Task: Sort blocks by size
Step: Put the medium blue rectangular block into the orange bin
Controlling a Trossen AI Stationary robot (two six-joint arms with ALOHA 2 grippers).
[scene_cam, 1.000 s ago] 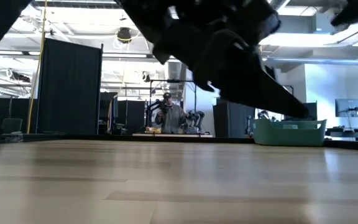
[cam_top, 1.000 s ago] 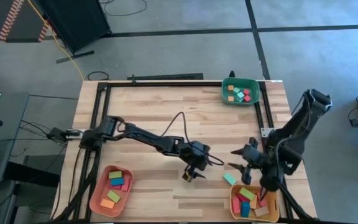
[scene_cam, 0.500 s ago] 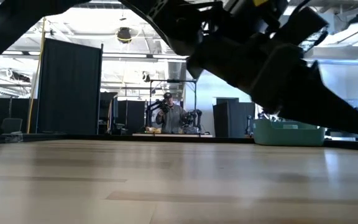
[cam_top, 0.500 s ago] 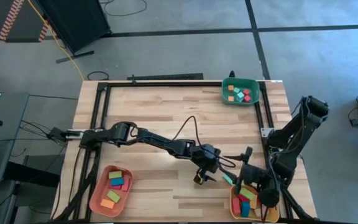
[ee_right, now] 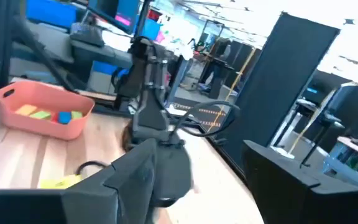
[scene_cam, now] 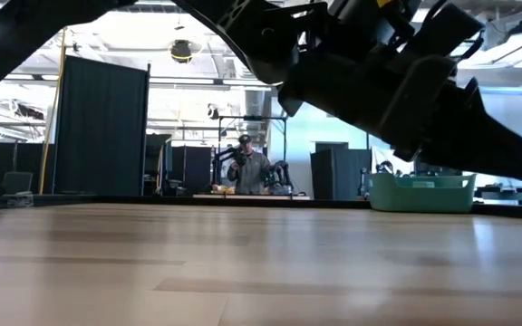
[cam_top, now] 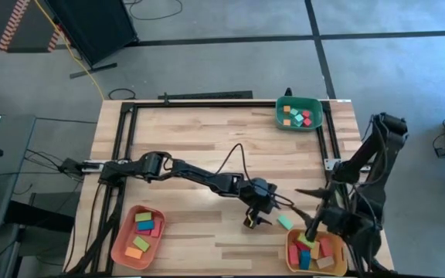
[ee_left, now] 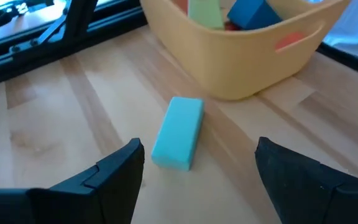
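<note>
A teal bar block (cam_top: 285, 222) lies flat on the wooden table, just left of the yellow tray (cam_top: 291, 249). In the left wrist view the teal bar block (ee_left: 178, 132) lies ahead of my fingers, beside the yellow tray's wall (ee_left: 241, 68). My left gripper (cam_top: 255, 220) is open and empty, low over the table, just left of the bar; it also shows in its wrist view (ee_left: 197, 180). My right gripper (cam_top: 307, 210) is open and empty above the yellow tray's far edge, facing the table's left side (ee_right: 210, 186).
The yellow tray holds several blocks (cam_top: 309, 247). A salmon tray (cam_top: 120, 245) with blocks stands near left, and a green tray (cam_top: 280, 116) with blocks at the far right corner. A black cable (cam_top: 226, 154) arcs over the table's middle. A person (scene_cam: 246, 167) stands far behind the table.
My left gripper has gone toward the table's right edge and a little nearer, nearing the teal bar, which has stayed where it was. My right gripper has risen, over the yellow tray.
</note>
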